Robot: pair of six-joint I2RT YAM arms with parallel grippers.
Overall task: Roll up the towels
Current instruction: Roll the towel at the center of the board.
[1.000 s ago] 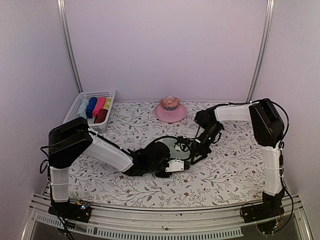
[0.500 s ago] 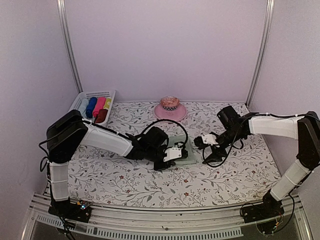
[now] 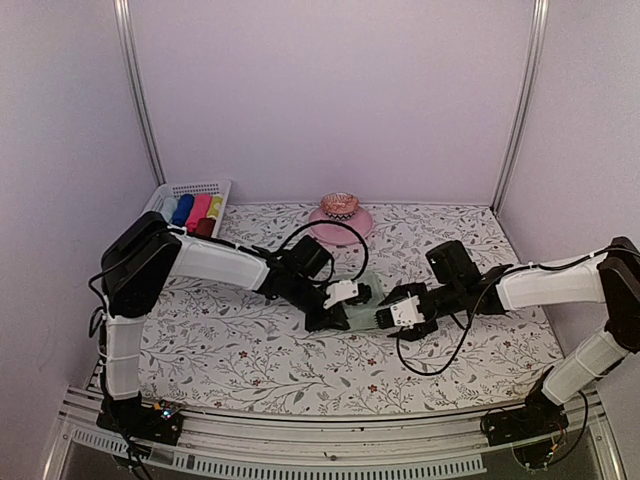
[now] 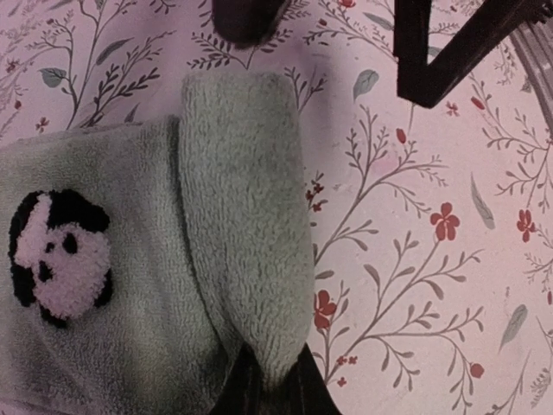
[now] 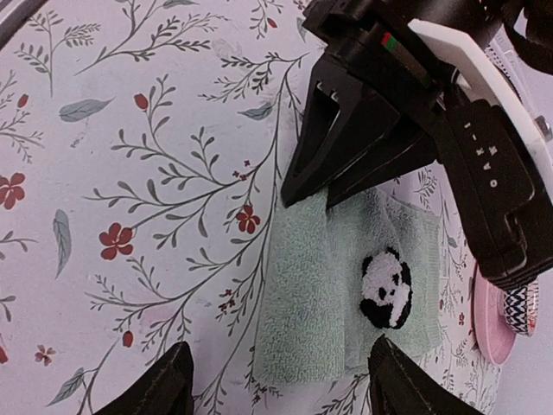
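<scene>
The pale sage green towel (image 3: 366, 290) lies flat on the floral cover at the table's middle, its black-and-white panda motif (image 5: 385, 290) facing up. One edge is folded over into a thick lip (image 4: 246, 216). My left gripper (image 4: 270, 380) is shut on the end of that lip, and it also shows from the other side (image 5: 327, 197). My right gripper (image 5: 281, 382) stands open at the towel's opposite edge, one fingertip (image 5: 168, 385) over the cover and the other by the towel's corner; the lip's other end sits between them. A dark red-brown roll (image 3: 205, 227) lies in the basket.
A white slatted basket (image 3: 170, 195) at the back left holds blue, pink and yellow rolls. A pink plate (image 3: 322, 228) with a small patterned bowl stands at the back centre. A black cable (image 3: 425, 362) loops under the right arm. Walls close three sides.
My right arm has risen a little at the towel's near-right edge, and its jaws have opened wide. My left gripper has shifted slightly away from the table's front, still pinching the towel.
</scene>
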